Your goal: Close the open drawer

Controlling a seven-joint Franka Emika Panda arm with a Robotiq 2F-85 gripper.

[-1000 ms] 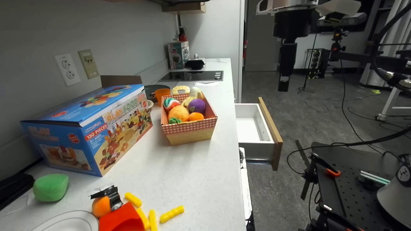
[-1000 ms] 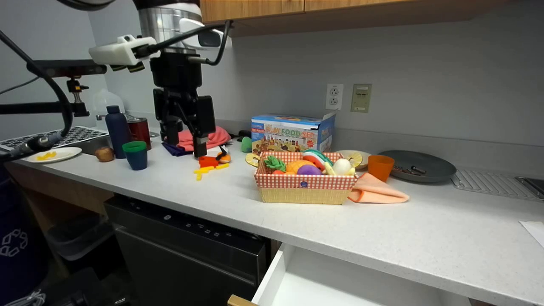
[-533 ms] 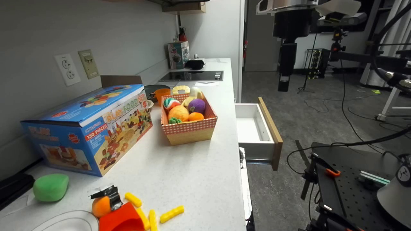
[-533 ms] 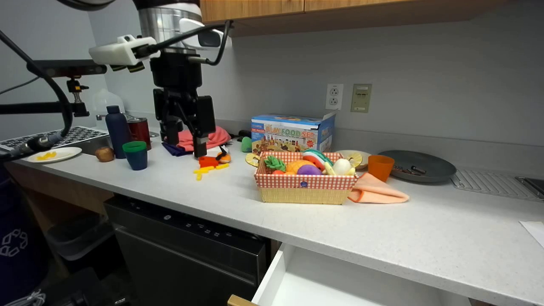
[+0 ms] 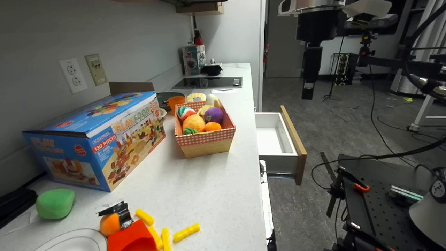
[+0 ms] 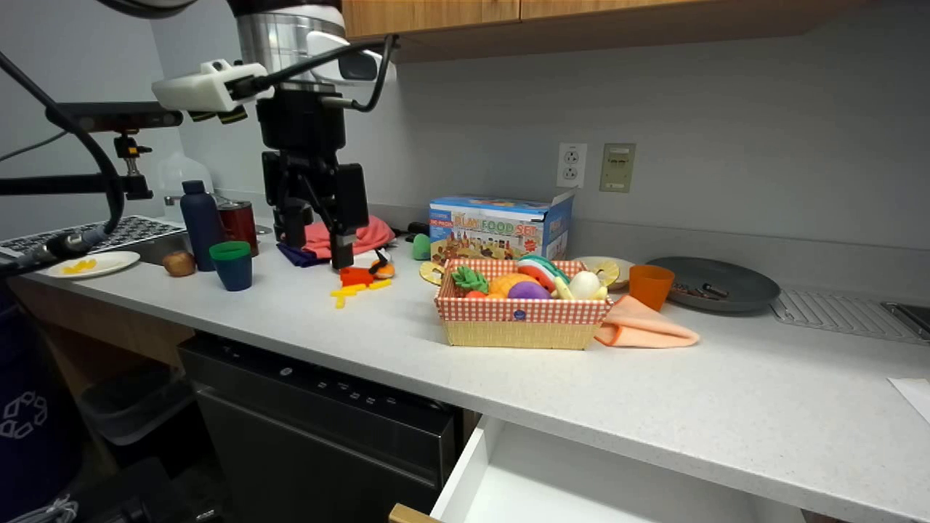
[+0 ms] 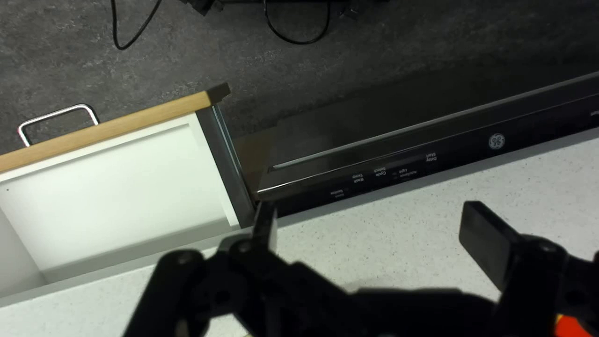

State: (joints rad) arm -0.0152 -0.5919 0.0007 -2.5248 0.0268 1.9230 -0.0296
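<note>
The drawer (image 5: 273,137) stands pulled out below the counter, with a white, empty-looking inside and a tan wooden front. In an exterior view only part of the drawer (image 6: 574,479) shows at the bottom edge. In the wrist view the drawer (image 7: 117,187) lies at the left, with a metal handle (image 7: 58,112) on the outer side of its front. My gripper (image 7: 369,217) is open, with its fingers wide apart and nothing between them. In both exterior views the gripper (image 5: 307,93) (image 6: 317,243) points down, high above and apart from the drawer.
The counter (image 6: 726,392) edge overhangs the drawer. A black dishwasher (image 6: 320,414) sits beside it. A basket of play food (image 6: 519,333), a play food box (image 6: 487,225), an orange cup (image 6: 650,285) and a dark pan (image 6: 726,280) stand on the counter. Cables (image 5: 366,157) hang near the robot base.
</note>
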